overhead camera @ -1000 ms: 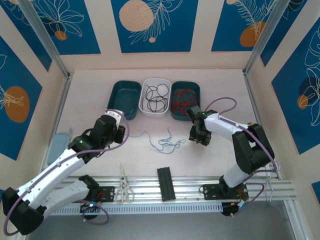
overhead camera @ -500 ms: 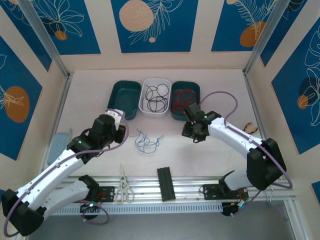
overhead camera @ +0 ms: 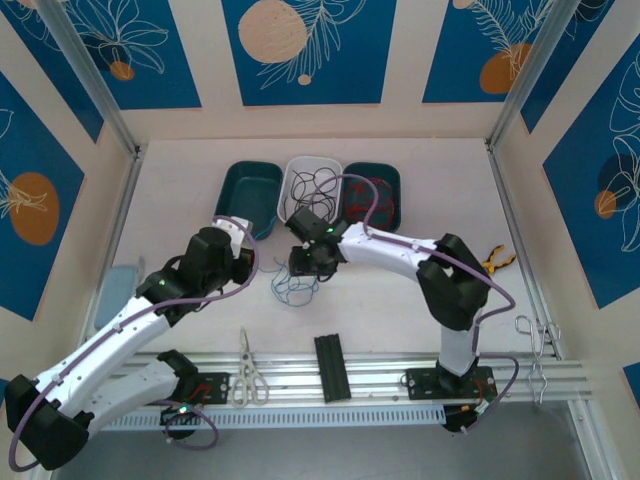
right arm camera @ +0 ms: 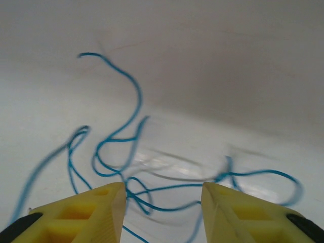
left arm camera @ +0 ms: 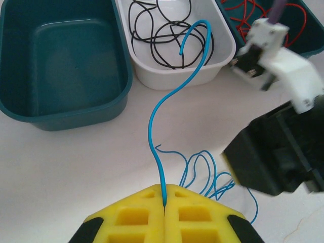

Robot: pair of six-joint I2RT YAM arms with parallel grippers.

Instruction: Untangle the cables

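The left gripper [left arm camera: 164,203] is clamped on a strand of the blue cable [left arm camera: 152,126], bottom centre of its wrist view. The right gripper [right arm camera: 163,195] hangs open over that cable's loose loops at mid-frame. The wire looks feather-light, limp and slippery, so it is best pinched by a single strand near a free end, not by the clump. The bare table [overhead camera: 380,320] at lower right gives room. The white tray [left arm camera: 223,55] and teal tray [left arm camera: 123,76] crowd the top.

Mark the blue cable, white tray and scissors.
blue cable [left arm camera: 150,132], left wrist view, middle of the raised strand.
white tray [left arm camera: 147,78], left wrist view, front wall.
scissors [overhead camera: 245,366], top external view, pivot.
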